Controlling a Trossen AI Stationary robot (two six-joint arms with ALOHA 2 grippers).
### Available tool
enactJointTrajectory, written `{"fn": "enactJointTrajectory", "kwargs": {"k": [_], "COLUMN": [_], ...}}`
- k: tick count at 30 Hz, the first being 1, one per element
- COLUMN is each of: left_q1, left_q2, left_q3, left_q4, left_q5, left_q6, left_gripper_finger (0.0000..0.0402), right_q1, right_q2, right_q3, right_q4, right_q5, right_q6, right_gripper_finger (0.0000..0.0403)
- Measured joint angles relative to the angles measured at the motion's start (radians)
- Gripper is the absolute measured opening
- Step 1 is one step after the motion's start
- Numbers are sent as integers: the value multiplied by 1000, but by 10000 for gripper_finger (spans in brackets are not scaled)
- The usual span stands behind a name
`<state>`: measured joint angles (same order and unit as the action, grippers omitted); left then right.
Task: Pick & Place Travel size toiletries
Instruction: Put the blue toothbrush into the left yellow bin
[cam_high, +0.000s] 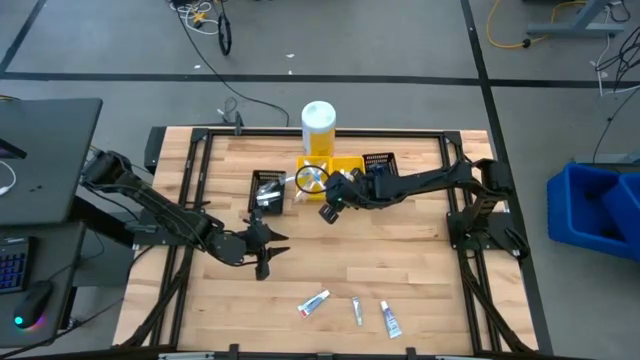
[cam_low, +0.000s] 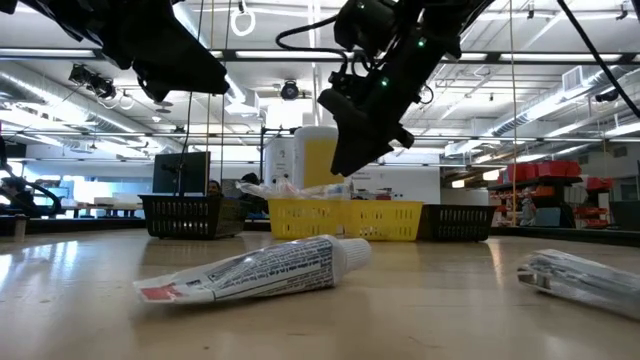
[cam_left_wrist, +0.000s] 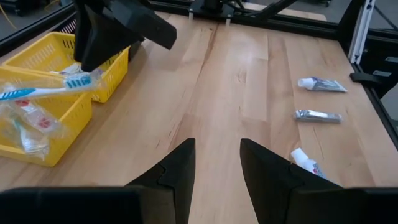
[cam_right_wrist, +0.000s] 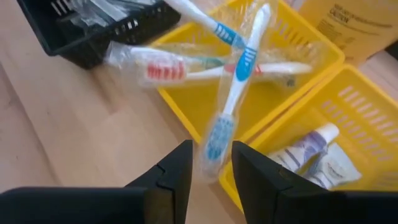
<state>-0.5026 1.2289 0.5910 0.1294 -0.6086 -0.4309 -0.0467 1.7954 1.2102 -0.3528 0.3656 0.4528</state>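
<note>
My right gripper (cam_right_wrist: 211, 177) hangs over the near rim of a yellow bin (cam_high: 322, 178) and is shut on a blue-and-white toothbrush (cam_right_wrist: 239, 74) in a clear wrapper. A red toothbrush (cam_right_wrist: 165, 71) and another blue one (cam_right_wrist: 211, 25) lie crossed over the same bin. Small tubes (cam_right_wrist: 311, 146) lie in the neighbouring yellow bin. Three toothpaste tubes (cam_high: 313, 303), (cam_high: 357, 311), (cam_high: 390, 320) lie flat on the table near its front edge. My left gripper (cam_left_wrist: 217, 168) hovers open over bare wood at the table's left middle (cam_high: 265, 252), with nothing between its fingers. My right gripper pinches the wrapped toothbrush by its near end (cam_right_wrist: 216, 146) between its two fingers, which slant down from the table's right side. The brush runs away from the fingers over the yellow bin and crosses the other wrapped brushes. Whether it is lifted off them, I cannot tell.
Two black bins (cam_high: 268, 190), (cam_high: 378, 162) flank the yellow ones, and a tall white-and-yellow container (cam_high: 318, 128) stands behind them at the far edge. A black frame runs along the table's sides. Open wood lies between the bins and the near tubes.
</note>
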Motion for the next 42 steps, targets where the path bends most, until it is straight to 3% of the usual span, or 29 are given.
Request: {"fn": "enactJointTrajectory", "kwargs": {"k": [6,14,18,25,42], "left_q1": [0,0,0,0,0], "left_q2": [0,0,0,0,0], "left_q3": [0,0,0,0,0], "left_q4": [2,0,0,-1,-4], "left_q5": [0,0,0,1,0], "left_q6": [1,1,1,1,1], "left_gripper_finger": [134,134,134,134,134], "right_q1": [0,0,-13,-11,22], "right_q2": [0,0,9,47,37], "right_q3": [0,0,0,-1,21], "right_q4": [23,-40,-35,-26,18], "right_q5": [-29,169,101,74,69], "right_q6": [-18,20,53,55,-27], "right_gripper_finger": [118,114,113,112,114]}}
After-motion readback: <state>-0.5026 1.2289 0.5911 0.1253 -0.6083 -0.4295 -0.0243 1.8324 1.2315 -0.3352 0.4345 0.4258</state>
